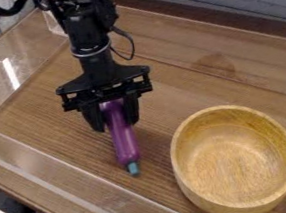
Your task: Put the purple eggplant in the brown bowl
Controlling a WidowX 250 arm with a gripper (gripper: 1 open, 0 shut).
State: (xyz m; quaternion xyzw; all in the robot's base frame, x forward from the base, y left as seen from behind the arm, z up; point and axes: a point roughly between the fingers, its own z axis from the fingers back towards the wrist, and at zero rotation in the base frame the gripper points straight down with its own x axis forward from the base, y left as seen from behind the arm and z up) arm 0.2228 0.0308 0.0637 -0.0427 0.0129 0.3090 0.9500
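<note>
My gripper (116, 108) points straight down over the middle of the wooden table, shut on the upper end of the purple eggplant (123, 140). The eggplant hangs from the fingers and slants down toward the front, its teal stem tip (133, 167) lowest and close to the table. I cannot tell whether that tip touches the wood. The brown bowl (181, 155) sits empty on the table to the right of the eggplant, at the front right, a short gap away from the stem tip.
Clear plastic walls (64, 196) fence the wooden table (220, 62) on the left, front and back. The black arm (83, 26) rises from the gripper toward the upper left. A grey patterned surface lies beyond the back wall.
</note>
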